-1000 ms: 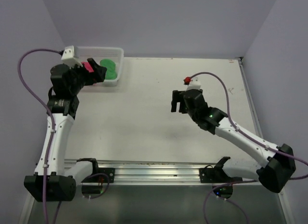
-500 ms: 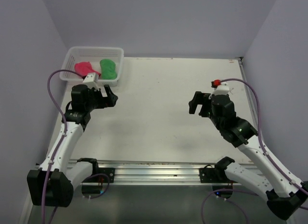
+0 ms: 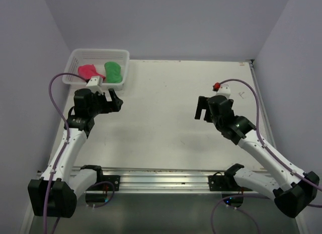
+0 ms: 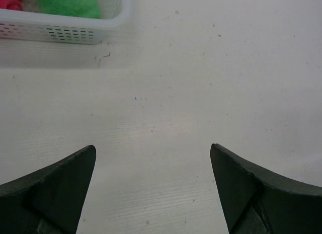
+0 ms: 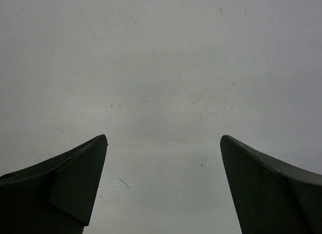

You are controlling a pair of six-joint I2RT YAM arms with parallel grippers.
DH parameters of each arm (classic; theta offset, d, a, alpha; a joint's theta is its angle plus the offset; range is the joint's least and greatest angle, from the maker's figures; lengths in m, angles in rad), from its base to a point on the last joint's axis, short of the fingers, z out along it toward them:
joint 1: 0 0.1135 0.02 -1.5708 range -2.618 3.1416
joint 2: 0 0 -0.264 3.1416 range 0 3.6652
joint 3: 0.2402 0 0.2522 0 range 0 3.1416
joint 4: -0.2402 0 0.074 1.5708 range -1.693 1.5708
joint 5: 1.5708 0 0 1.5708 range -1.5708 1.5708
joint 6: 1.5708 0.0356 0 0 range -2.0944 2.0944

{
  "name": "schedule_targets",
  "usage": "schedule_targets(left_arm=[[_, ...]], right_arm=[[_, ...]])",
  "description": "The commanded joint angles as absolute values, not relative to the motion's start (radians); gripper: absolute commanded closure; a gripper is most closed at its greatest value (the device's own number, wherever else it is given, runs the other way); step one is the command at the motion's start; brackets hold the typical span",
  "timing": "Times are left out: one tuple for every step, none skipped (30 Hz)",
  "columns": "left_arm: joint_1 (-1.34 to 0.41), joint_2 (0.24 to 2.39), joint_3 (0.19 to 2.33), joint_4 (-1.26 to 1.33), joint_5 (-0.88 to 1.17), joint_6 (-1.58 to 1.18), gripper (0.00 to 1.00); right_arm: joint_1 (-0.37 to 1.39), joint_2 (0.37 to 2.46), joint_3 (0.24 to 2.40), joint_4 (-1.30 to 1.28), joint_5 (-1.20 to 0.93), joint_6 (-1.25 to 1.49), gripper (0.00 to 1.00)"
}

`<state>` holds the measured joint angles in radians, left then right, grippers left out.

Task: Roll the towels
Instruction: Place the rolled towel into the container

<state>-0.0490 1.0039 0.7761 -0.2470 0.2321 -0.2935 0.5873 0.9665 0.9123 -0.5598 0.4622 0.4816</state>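
Left fingers [image 4: 50, 193] near towels [image 4: 70, 3], apart.

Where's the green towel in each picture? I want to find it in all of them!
Top external: the green towel is in the upper left, lying inside the white basket.
Left wrist: the green towel is at the top left edge, partly cut off, behind the white basket's wall.
Right wrist: it is not in this picture.
Shared landmark: the white basket, which shows in the top external and left wrist views.
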Motion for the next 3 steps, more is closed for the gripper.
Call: schedule_targets(left_arm=[[-0.055,0.993,0.776,-0.207,0.219,-0.267,0.0],[-0.055,0.992,0.775,-0.203,0.215,-0.267,0.0],[-0.055,0.997,0.775,-0.201,0.215,-0.267,0.0]], right_arm=[[0.584,1.011,0.908,-0.534,0.491,0.489,0.01],[0.584,1.018,0.896,-0.503,0.491,0.485,0.01],[0.584,1.023,0.878,-0.491,0.498,0.488,0.01]])
